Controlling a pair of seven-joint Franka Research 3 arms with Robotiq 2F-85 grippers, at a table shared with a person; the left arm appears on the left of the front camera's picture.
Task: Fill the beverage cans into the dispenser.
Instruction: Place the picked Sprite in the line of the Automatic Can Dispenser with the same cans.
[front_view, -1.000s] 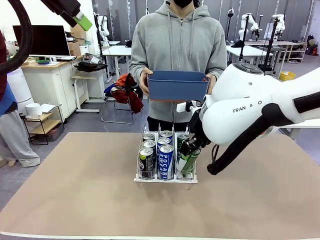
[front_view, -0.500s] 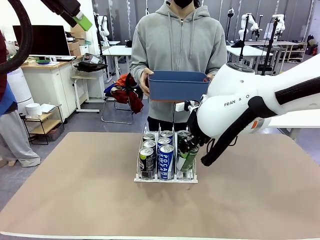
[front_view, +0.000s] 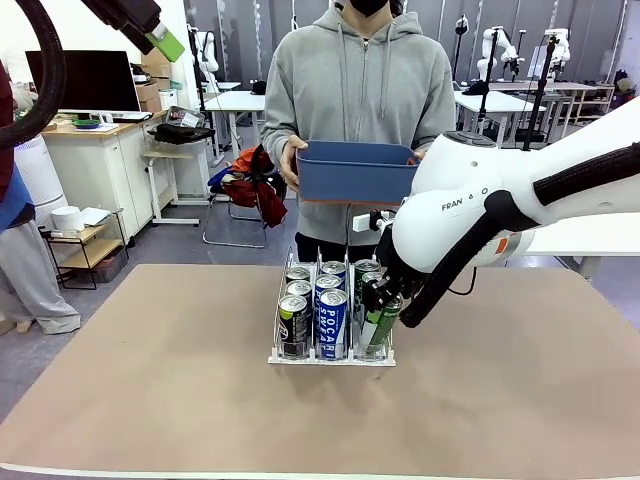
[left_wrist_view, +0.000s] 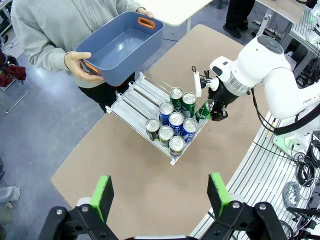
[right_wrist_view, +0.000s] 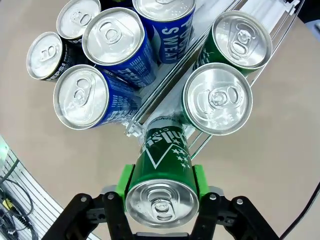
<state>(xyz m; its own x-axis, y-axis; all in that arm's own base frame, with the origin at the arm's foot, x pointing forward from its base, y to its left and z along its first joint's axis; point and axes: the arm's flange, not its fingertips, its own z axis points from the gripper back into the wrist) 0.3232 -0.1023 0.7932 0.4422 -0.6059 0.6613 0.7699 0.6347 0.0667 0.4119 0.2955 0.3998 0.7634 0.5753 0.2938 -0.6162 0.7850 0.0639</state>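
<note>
1. The right tool (right_wrist_view: 160, 187), black with green pads, is clamped on a slim green beverage can with a silver top (right_wrist_view: 162, 172); in the front view that can (front_view: 381, 318) hangs tilted over the front of the right-hand lane, its base low and its top leaning out toward 3 o'clock.
2. The small clear-and-white three-lane dispenser with thin wire dividers (front_view: 330, 357) stands on the brown worktop (front_view: 150, 400); seen from the left wrist, it holds three black cans (left_wrist_view: 152, 127) in one lane, three blue-and-white cans (left_wrist_view: 176, 121) in the middle and two green cans (left_wrist_view: 182, 96) in the lane being filled.
3. In the right wrist view the held can's base sits at 12 o'clock from the tool, close by the divider wire and just beside the nearer green can (right_wrist_view: 217, 98); whether they touch I cannot tell.
4. Risk, as I judge it: let go while this tilted, the can may fall outward over the low front lip, or wedge against the divider; a push inward could knock the standing green cans.
5. The left tool (left_wrist_view: 159, 192) hangs high above the worktop, its fingers spread wide and holding nothing.
6. At 12 o'clock beyond the dispenser a person holds a blue plastic bin (front_view: 356, 172) in both hands, well above the cans.
</note>
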